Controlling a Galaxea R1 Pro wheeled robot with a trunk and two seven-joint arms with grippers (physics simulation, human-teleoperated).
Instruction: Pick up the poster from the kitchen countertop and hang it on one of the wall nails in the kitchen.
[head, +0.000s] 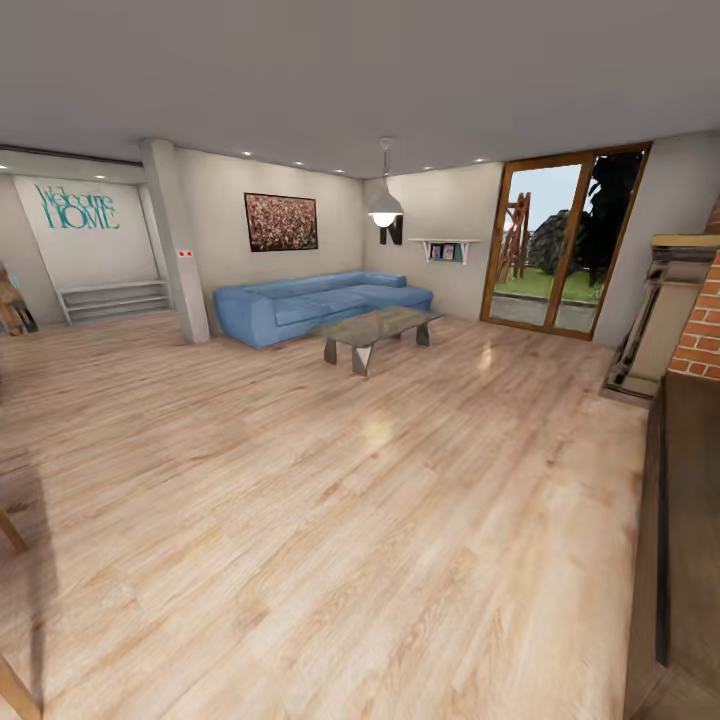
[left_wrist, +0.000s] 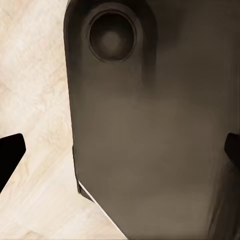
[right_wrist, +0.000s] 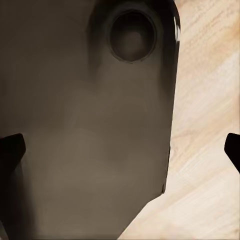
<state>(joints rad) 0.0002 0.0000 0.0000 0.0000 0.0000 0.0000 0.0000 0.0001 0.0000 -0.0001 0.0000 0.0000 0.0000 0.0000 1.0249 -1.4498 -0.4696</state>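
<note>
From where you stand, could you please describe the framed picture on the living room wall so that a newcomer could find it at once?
Look to the far wall behind the blue sofa. Just above the sofa's left half hangs the framed picture, a wide rectangle in a dark frame. Its reddish speckled surface sets it apart from the teal "Welcome HOME" lettering further left and the small white shelf to the right.

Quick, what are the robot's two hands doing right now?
Left gripper: open, holding nothing.
Right gripper: open, holding nothing.
</note>
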